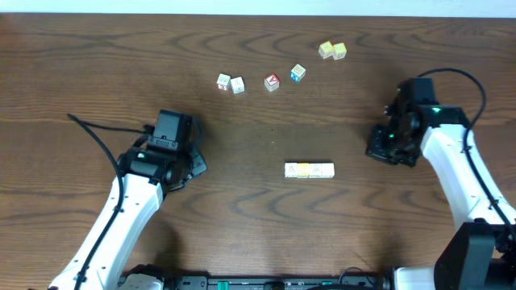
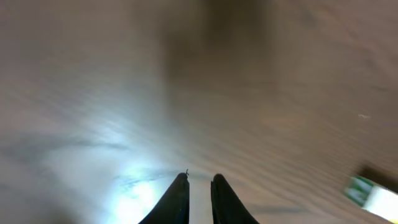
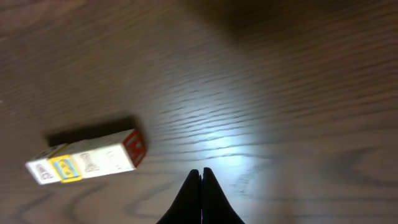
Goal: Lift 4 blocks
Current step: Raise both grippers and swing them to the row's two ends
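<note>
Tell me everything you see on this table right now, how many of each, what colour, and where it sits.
blocks: four, cream with one yellow-topped, end to end in a touching row, mid-table
whitish cubes: two, side by side, far side of the table
red-faced cube: one, just right of the whitish pair
blue-faced cube: one, right of the red-faced one
yellow-green cubes: two, side by side, farthest back and right
table: one, dark brown wood
left gripper: one, black, a narrow gap between its fingers, holding nothing, left of the row
right gripper: one, black, shut, empty, right of the row
</note>
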{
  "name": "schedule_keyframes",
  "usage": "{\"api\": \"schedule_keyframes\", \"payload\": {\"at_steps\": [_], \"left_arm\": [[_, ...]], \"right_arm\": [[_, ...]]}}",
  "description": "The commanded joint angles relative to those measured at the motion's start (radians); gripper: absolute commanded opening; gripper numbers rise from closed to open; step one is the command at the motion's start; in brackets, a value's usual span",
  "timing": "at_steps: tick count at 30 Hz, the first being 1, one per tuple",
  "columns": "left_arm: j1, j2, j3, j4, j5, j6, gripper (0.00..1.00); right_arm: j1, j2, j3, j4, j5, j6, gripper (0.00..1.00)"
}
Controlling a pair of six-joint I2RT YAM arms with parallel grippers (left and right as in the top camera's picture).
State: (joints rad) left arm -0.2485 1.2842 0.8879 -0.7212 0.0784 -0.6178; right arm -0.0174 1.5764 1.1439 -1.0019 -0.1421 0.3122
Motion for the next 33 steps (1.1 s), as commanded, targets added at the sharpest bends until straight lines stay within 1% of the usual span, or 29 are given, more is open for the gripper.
{"api": "schedule_keyframes", "payload": {"at_steps": [1,5,8,10,12,13,14,15,16,18,19,21,22,23,25,27,29,30,31,32,33], "left_arm": [[0.006,0.052,-0.001,0.054,0.265,0.118,0.15],[0.003,0.130,-0.001,0.079,0.379,0.129,0.15],[-0.011,0.201,-0.001,0.094,0.435,0.172,0.15],[-0.026,0.249,-0.001,0.114,0.499,0.199,0.15],[-0.047,0.299,-0.001,0.146,0.564,0.199,0.15],[-0.060,0.324,-0.001,0.166,0.589,0.199,0.15],[-0.071,0.342,-0.001,0.183,0.605,0.200,0.15],[-0.085,0.361,-0.001,0.202,0.618,0.199,0.15],[-0.097,0.374,-0.001,0.214,0.618,0.199,0.15],[-0.123,0.393,-0.001,0.238,0.618,0.199,0.15],[-0.142,0.401,-0.001,0.258,0.617,0.199,0.14],[-0.156,0.401,-0.001,0.277,0.612,0.199,0.15],[-0.159,0.401,-0.001,0.287,0.609,0.199,0.15],[-0.161,0.401,-0.001,0.296,0.609,0.199,0.15],[-0.161,0.401,-0.001,0.310,0.597,0.196,0.15],[-0.161,0.401,-0.001,0.312,0.550,0.187,0.15],[-0.161,0.401,-0.001,0.311,0.491,0.172,0.16],[-0.161,0.401,-0.001,0.311,0.473,0.160,0.16],[-0.161,0.401,-0.001,0.312,0.458,0.145,0.17],[-0.161,0.401,-0.001,0.313,0.445,0.126,0.22],[-0.161,0.401,-0.001,0.313,0.439,0.119,0.24]], "right_arm": [[-0.063,-0.014,-0.022,0.004,0.017,-0.044,0.01],[-0.135,-0.012,-0.043,0.034,-0.037,-0.045,0.09],[-0.171,-0.011,-0.052,0.049,-0.058,-0.044,0.15],[-0.183,-0.011,-0.057,0.055,-0.058,-0.044,0.15],[-0.186,-0.011,-0.063,0.056,-0.058,-0.044,0.14],[-0.185,-0.011,-0.066,0.055,-0.061,-0.042,0.16],[-0.183,-0.011,-0.070,0.051,-0.063,-0.030,0.21],[-0.182,-0.011,-0.074,0.049,-0.063,-0.016,0.30],[-0.180,-0.011,-0.080,0.048,-0.063,0.003,0.33],[-0.177,-0.011,-0.095,0.058,-0.062,0.020,0.35],[-0.177,-0.011,-0.115,0.081,-0.060,0.021,0.38],[-0.177,-0.011,-0.141,0.119,-0.053,0.024,0.46],[-0.177,-0.011,-0.157,0.145,-0.053,0.024,0.56],[-0.177,-0.011,-0.174,0.174,-0.053,0.024,0.61],[-0.177,-0.011,-0.203,0.216,-0.054,0.036,0.65],[-0.177,-0.011,-0.234,0.253,-0.056,0.071,0.68],[-0.177,-0.011,-0.251,0.263,-0.067,0.101,0.77],[-0.177,-0.011,-0.256,0.262,-0.076,0.108,0.79],[-0.177,-0.011,-0.256,0.261,-0.082,0.111,0.80],[-0.177,-0.011,-0.256,0.261,-0.090,0.111,0.82],[-0.177,-0.011,-0.256,0.261,-0.106,0.111,0.85]]}}
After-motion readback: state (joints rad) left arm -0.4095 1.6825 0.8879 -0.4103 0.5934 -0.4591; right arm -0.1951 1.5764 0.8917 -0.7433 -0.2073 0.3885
